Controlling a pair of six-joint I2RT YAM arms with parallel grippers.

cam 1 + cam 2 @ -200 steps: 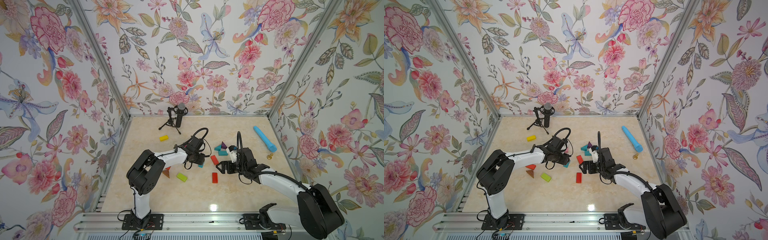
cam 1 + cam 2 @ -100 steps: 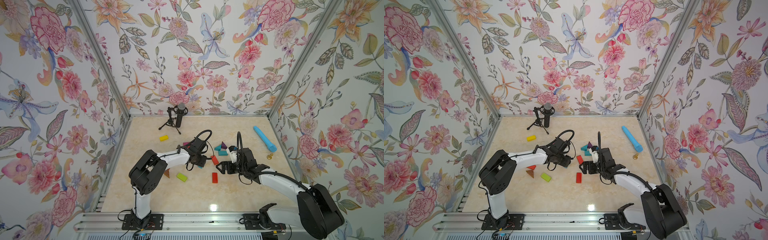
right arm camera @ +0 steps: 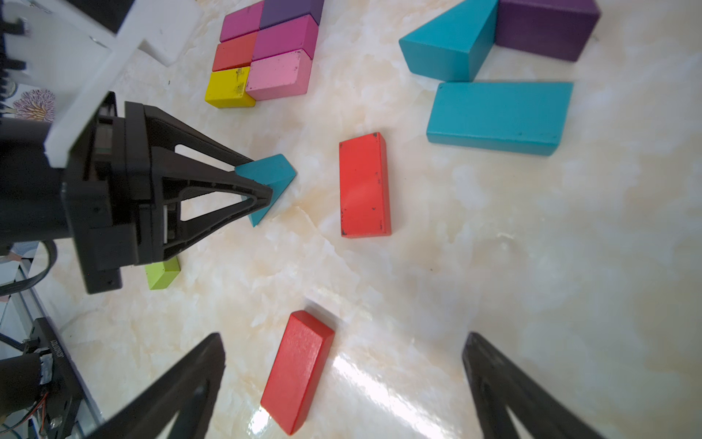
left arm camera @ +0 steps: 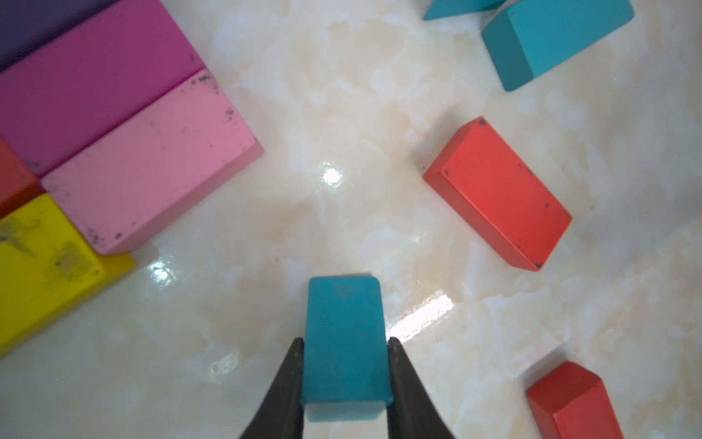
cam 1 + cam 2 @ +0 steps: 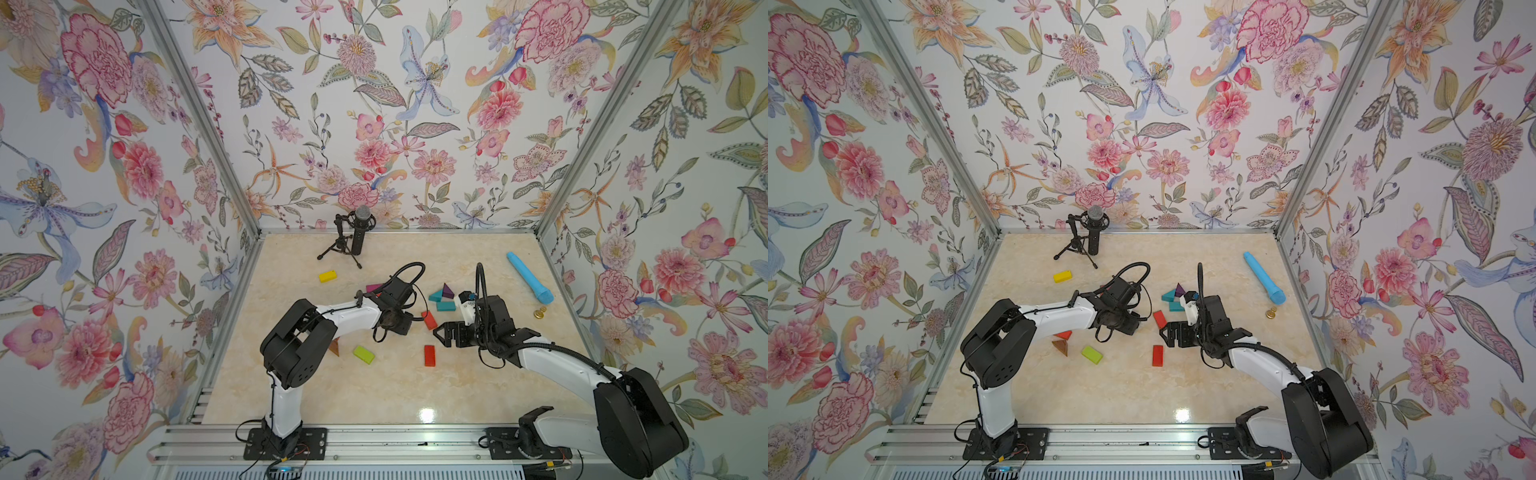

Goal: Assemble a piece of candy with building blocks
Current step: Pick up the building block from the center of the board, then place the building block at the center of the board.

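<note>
Candy body looks done: six-brick slab (image 3: 266, 49) flat on table (image 3: 494, 266). Left pincer (image 4: 345, 342) clamped on teal triangle (image 3: 266, 171); in top view, at 4 o'clock of slab. Right pincer (image 3: 343, 336) wide open, empty, over red brick (image 3: 300, 368). Remaining, I judge: triangle ends.

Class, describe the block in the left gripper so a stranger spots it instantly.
Find the tight patch of pink, magenta, red and yellow bricks. Beside it, the left gripper is shut on a small teal triangle. Unlike the other teal blocks nearby, it alone sits between fingers.
</note>
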